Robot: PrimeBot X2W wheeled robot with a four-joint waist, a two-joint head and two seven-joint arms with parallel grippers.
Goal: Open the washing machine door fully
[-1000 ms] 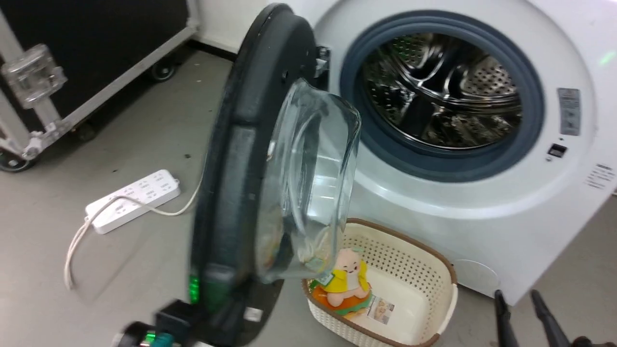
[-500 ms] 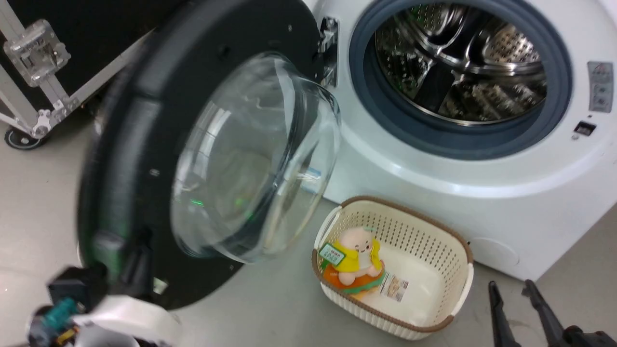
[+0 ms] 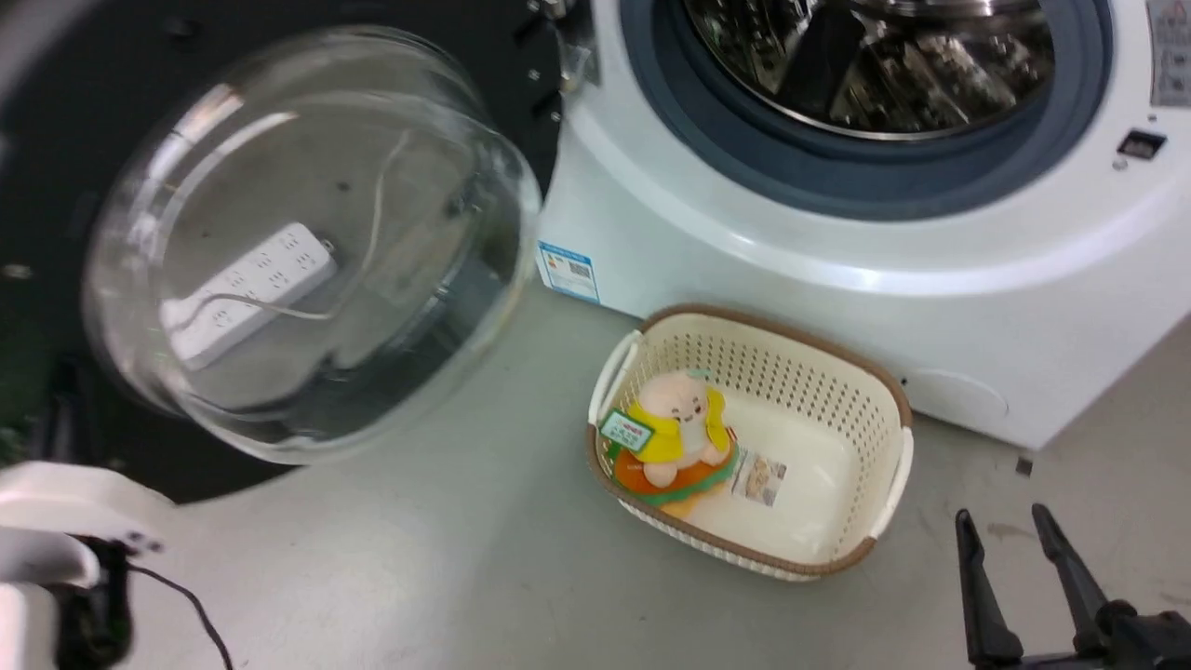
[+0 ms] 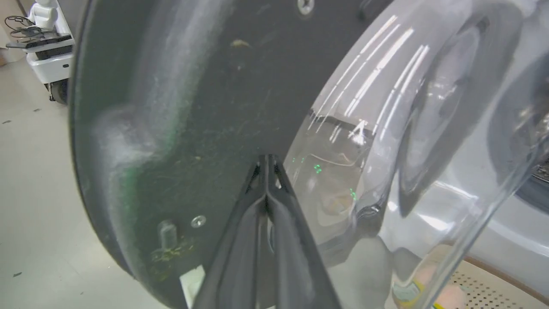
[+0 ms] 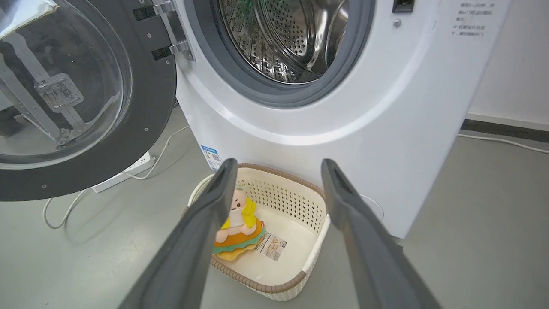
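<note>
Head view looks down on a grey, scuffed concrete floor [image 3: 419, 558] that runs up to the white washing machine [image 3: 837, 307], the largest thing in the room. In the right wrist view a white wall [image 5: 514, 64] with a dark skirting stands behind the machine. The washing machine door [image 3: 307, 242] is swung wide off the machine's front on its metal hinge [image 5: 171, 30]. It stands out from the machine on the robot's left side, black ring and bulging glass bowl turned toward the room. The grey-rimmed steel drum opening [image 3: 884, 65] in the machine's front is fully uncovered. On the floor just before the machine, below the drum opening, sits a cream perforated basket [image 3: 791, 377] with a brown rim. A plush toy [image 3: 675, 433] in yellow and orange lies in the end of it nearer the door. A white power strip [image 3: 247, 288] lies on the floor beside the machine, seen through the door's glass. The left gripper [image 4: 266, 161] has its two fingers closed flat together, tips against the door's black inner ring beside the glass. The right gripper [image 5: 279, 165] hangs in front of the machine to the right of the basket in the head view, fingers spread apart and empty.
</note>
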